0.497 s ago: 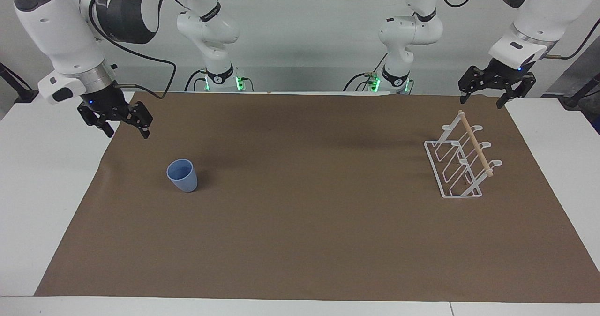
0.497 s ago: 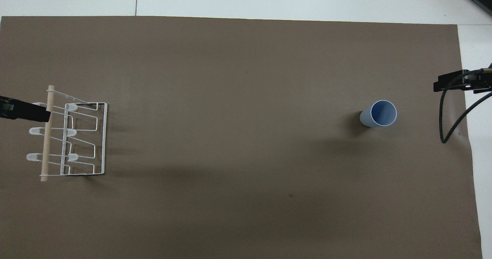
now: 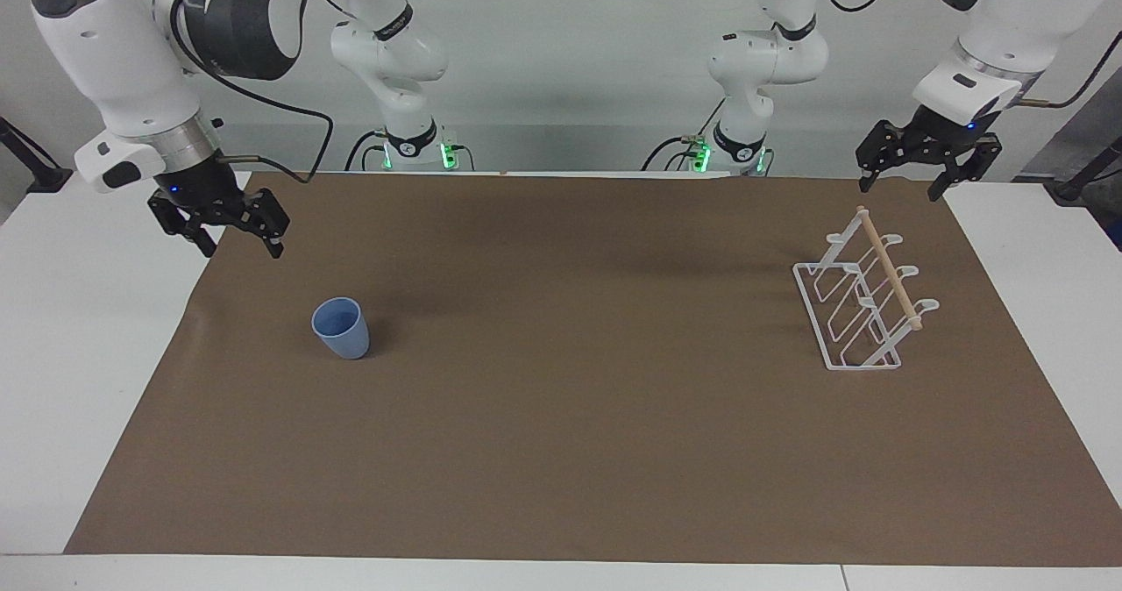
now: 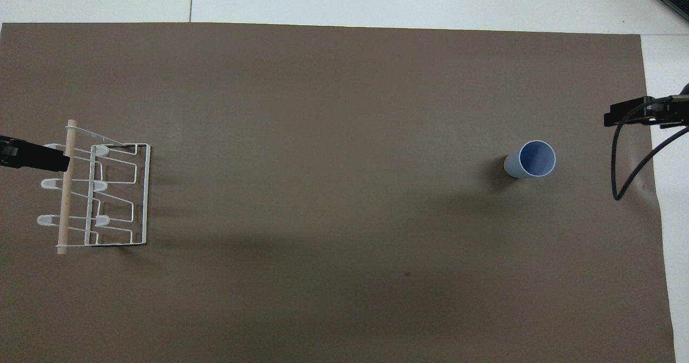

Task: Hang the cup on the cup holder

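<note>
1. Cup (image 3: 341,328): light-blue tapered tumbler, no handle. Stands upright, mouth up, on the brown mat (image 3: 561,416) toward the right arm's end of the table (image 3: 53,380). Untouched; nothing near it but its own shadow.
2. Cup holder (image 3: 863,297): white wire rack, slanted looped prongs, wooden dowel (image 3: 890,267) across the top. Stands toward the left arm's end of the table, well apart from the cup. All prongs bare.
3. Right tool (image 3: 230,233): raised over the mat's edge, above and to the side of the cup, not touching it. Fingers spread apart, pointing down, nothing held. Arm bent over from its base, wrist roughly vertical.
4. Left tool (image 3: 905,179): waits in the air over the mat's end edge, near the rack's dowel end. Fingers spread, nothing held.
5. Status, judged: task not begun; the grasp comes first.
6. Hazards, judged: the cup is light and tapered, so a finger catching the rim may tip it; a shallow pinch may let it slip; it must be turned mouth-down for a prong, and a misaligned approach could shove the light rack.
</note>
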You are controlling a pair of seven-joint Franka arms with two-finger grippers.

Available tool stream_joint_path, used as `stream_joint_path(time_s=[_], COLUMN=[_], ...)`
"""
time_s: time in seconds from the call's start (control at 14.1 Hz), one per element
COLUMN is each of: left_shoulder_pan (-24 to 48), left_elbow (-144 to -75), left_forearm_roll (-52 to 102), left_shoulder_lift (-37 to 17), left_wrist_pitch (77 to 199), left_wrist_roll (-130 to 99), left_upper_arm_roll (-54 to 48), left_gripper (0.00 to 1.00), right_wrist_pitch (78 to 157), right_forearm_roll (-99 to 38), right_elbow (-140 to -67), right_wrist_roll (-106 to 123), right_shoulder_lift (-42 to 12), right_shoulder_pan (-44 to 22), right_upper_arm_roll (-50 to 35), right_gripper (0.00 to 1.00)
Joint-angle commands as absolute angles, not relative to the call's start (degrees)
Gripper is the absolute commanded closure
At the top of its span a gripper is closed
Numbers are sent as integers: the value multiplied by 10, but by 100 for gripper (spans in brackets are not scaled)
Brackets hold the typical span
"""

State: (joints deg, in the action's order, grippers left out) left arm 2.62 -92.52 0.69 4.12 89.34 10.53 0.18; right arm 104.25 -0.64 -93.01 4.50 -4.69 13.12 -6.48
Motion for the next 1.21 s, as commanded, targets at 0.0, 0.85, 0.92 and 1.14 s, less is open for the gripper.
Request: stream_joint_path(time_s=[0.0,0.85,0.92,1.14], left_shoulder_pan=[30,28,28,24], left_elbow=[-934,-935,-935,-935], left_forearm_roll=[-6,-31,-30,-28], left_shoulder_lift=[53,54,53,54], left_wrist_pitch=[891,896,896,895], left_wrist_roll=[105,103,105,105], left_upper_arm_roll=[2,1,2,2], left_gripper=[0,0,0,0], right_wrist_pitch=[1108,1323,1324,1358], right_forearm_roll=[-2,9,9,9], right_elbow=[-1010,-1170,-1173,-1193], right_wrist_roll=[33,51,60,74], right_shoulder_lift=[-29,-92,-93,-99], right_shoulder_pan=[121,126,128,141], right_upper_arm_roll=[-71,-70,-69,-69], right_gripper=[0,0,0,11])
